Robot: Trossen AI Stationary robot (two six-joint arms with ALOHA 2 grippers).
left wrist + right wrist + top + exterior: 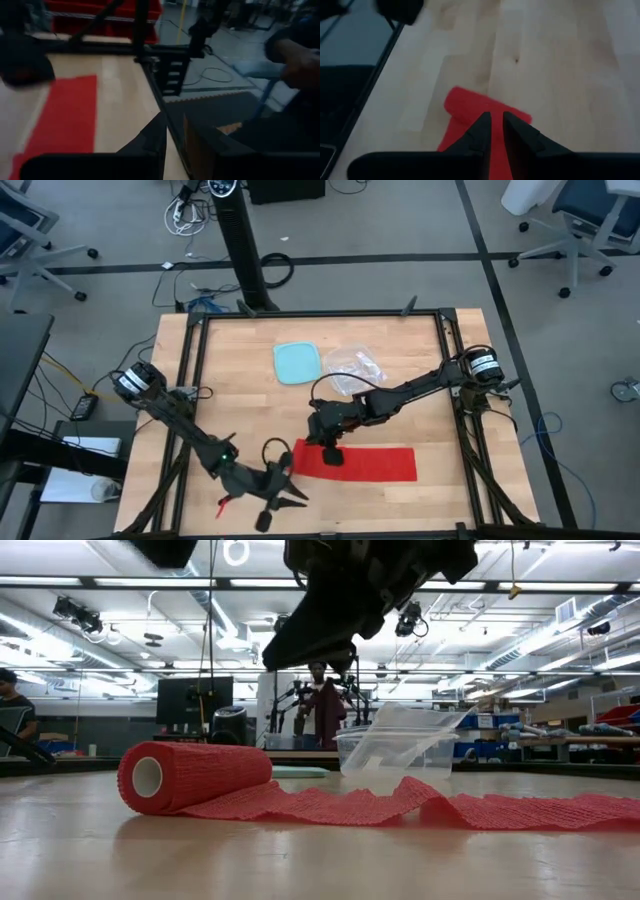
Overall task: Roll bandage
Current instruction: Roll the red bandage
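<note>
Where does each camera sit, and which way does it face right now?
High: overhead, facing down on the table; both arms show.
Low: table height, facing across the bandage into the room; an arm hangs above.
Left wrist: past the left gripper, narrowly parted, toward the table edge.
Right wrist: past the right gripper, above the roll.
Shared: all show the bandage.

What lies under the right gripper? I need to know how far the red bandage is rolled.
Under the right gripper lies the bright red fabric bandage, partly rolled at its end toward the left arm, the rest flat on the wooden table. The gripper does not hide the roll from above.
</note>
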